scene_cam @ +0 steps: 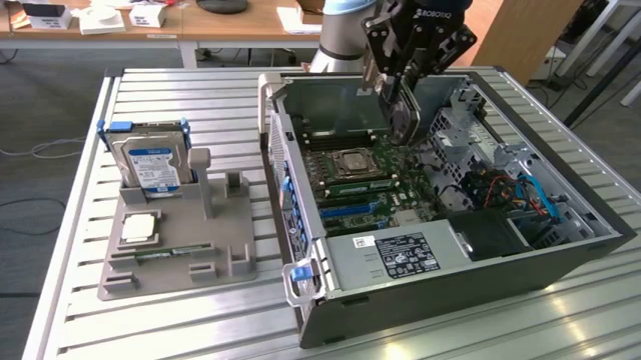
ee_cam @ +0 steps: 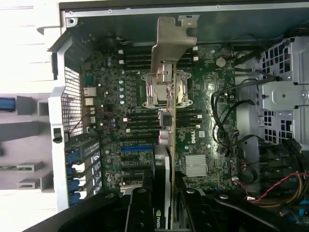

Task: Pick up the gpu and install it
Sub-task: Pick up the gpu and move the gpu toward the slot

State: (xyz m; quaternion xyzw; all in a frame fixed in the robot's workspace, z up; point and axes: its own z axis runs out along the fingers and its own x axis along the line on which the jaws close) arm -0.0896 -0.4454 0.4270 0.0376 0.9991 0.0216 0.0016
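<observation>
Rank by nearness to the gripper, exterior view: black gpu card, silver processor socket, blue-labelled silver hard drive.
1. black gpu card, held by the gripper
2. silver processor socket, inside the case
3. blue-labelled silver hard drive, the exterior view's left

The place looked like a robotics lab set up in an office-type room. A slatted aluminium table (scene_cam: 180,97) carried an open computer case (scene_cam: 421,300) lying on its side, its motherboard (ee_cam: 203,111) exposed. Beside it stood a grey moulded fixture (scene_cam: 180,247) with a hard drive (scene_cam: 150,166) upright in one slot and other small parts in their own recesses. A robot arm (scene_cam: 335,37) held the gpu (scene_cam: 404,120) above the case. Behind the table ran a wooden desk (scene_cam: 230,22) with small white boxes (scene_cam: 147,15) on it. The floor was grey carpet (scene_cam: 50,90), with loose cables (scene_cam: 45,146) trailing across it.
</observation>
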